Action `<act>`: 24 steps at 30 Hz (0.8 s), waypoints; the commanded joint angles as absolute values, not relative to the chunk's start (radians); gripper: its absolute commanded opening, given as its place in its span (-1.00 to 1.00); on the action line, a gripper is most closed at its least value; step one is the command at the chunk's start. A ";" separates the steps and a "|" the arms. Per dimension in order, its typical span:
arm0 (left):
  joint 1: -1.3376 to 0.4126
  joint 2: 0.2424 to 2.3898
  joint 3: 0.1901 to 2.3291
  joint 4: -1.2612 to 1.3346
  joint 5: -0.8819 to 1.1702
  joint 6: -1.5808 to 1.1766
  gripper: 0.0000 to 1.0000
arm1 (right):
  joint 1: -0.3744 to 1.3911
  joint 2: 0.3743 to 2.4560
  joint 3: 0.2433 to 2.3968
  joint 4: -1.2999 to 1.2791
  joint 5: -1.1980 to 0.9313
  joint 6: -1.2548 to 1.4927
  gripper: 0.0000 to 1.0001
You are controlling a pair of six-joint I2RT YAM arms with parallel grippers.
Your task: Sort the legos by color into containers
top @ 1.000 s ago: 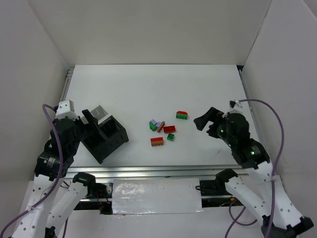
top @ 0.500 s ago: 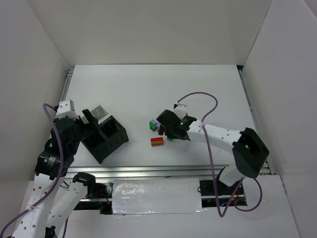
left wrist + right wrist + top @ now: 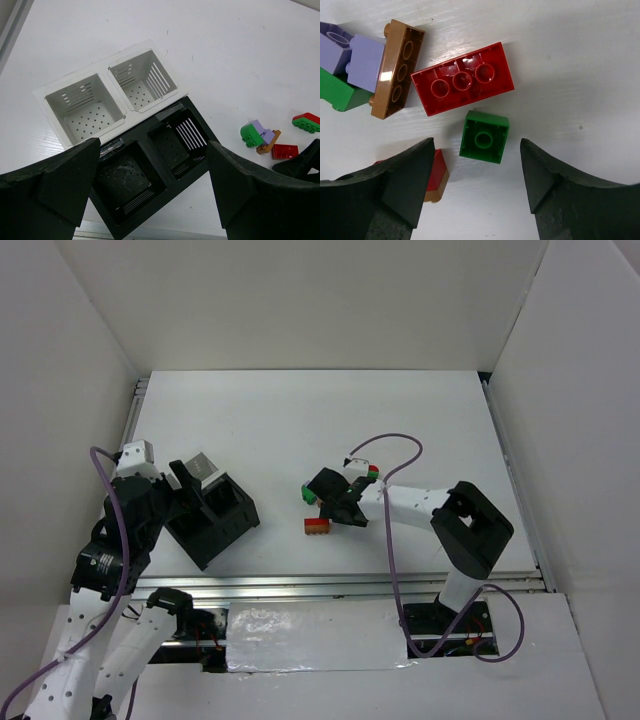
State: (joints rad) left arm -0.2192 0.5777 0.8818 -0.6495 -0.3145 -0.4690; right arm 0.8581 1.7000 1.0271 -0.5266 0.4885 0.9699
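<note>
Beside the glossy red plastic brick (image 3: 462, 78), the small green brick (image 3: 484, 137) and tan plate (image 3: 396, 68) shine likewise, on a matt white table (image 3: 580, 60), seemingly faintly grained.

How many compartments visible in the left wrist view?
4. Two white compartments, left and right, farther from the camera; two black compartments, left and right, nearer. The fingers may hide more.

Left arm (image 3: 128, 510): white shells alternating with black joint housings.
Right arm (image 3: 410, 502): showing the same white-and-black build — blocky black elbow.
Cables (image 3: 395, 437): purple, looping off each wrist.
Fingers (image 3: 402, 187): matte black wedges, showing faceted edges.
</note>
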 commanded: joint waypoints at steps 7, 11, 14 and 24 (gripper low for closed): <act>-0.213 0.577 0.891 -0.598 -0.288 -0.443 0.99 | 0.812 1.740 0.979 -0.416 0.474 0.936 0.35; -0.213 0.578 0.891 -0.597 -0.287 -0.443 0.99 | 0.808 1.746 0.969 -0.407 0.472 0.927 -0.18; -0.213 0.581 0.890 -0.597 -0.285 -0.442 0.99 | 0.813 1.720 0.968 -0.419 0.475 0.927 -0.46; -0.212 0.583 0.897 -0.606 -0.328 -0.453 0.99 | 0.954 1.506 1.179 -0.555 0.537 0.853 -0.81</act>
State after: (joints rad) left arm -0.2188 0.5812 0.8818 -0.6487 -0.2943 -0.4667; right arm 0.8871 1.5578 1.0382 -0.5446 0.4911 0.9016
